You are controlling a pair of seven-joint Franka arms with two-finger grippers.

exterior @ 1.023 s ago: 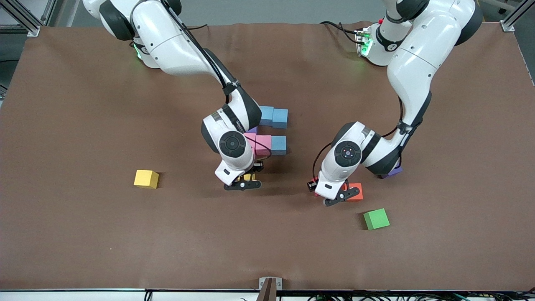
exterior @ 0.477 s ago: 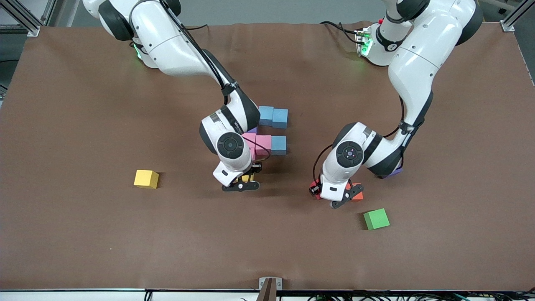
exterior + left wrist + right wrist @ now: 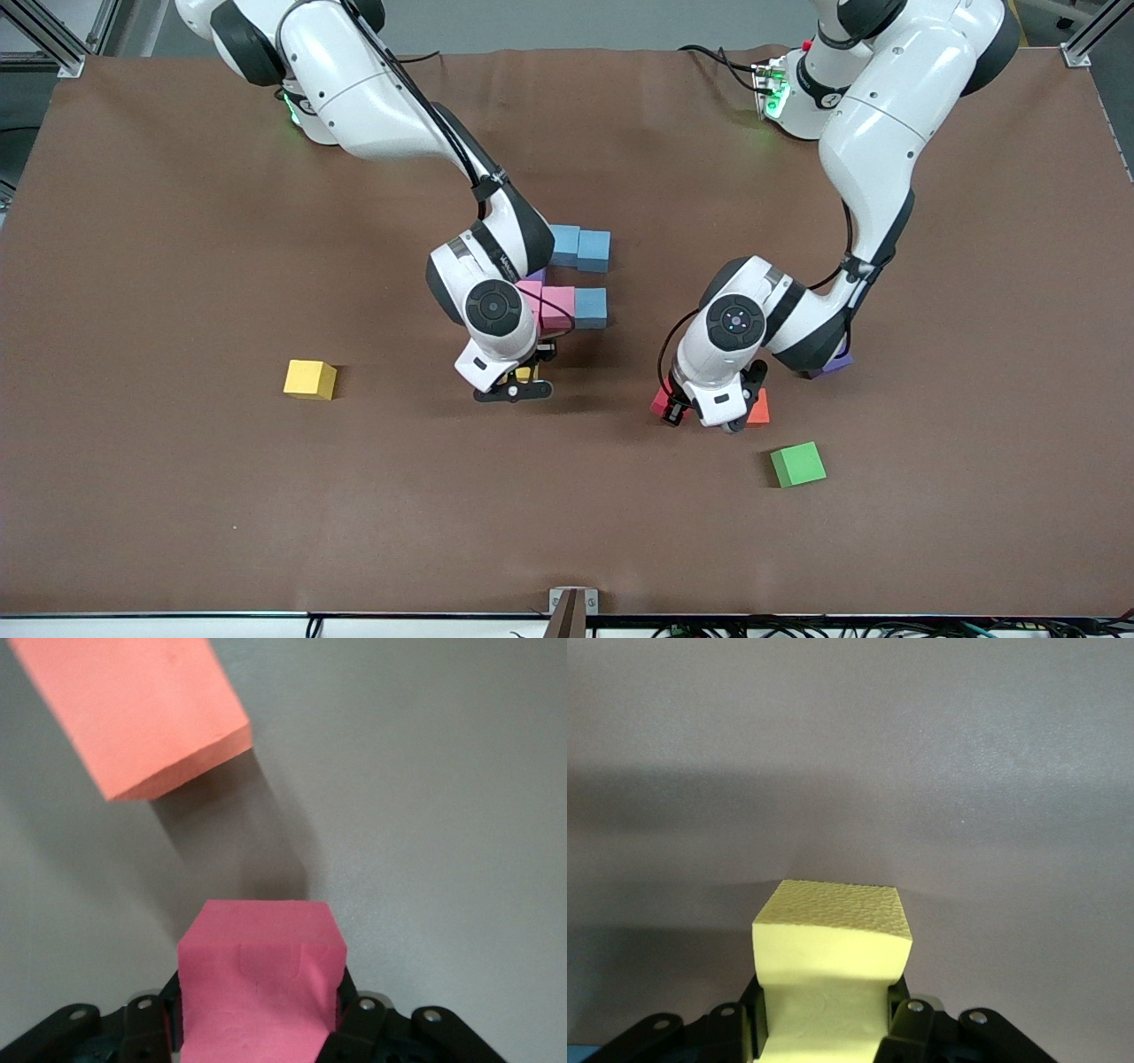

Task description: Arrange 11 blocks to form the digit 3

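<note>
Partial digit 3 (image 3: 571, 279) of blue and pink blocks, mid-tabletop (image 3: 177, 496). Right end effector (image 3: 514, 387), clamped on a yellow block (image 3: 830, 943), hangs just on the camera side of the digit. Left end effector (image 3: 704, 416), clamped on a red block (image 3: 257, 979), sits toward the left arm's end from the digit, an orange block (image 3: 133, 709) just beside it; loose green cube (image 3: 797, 464) nearer the camera than the orange block, second yellow cube (image 3: 310, 379) toward the right arm's end.
</note>
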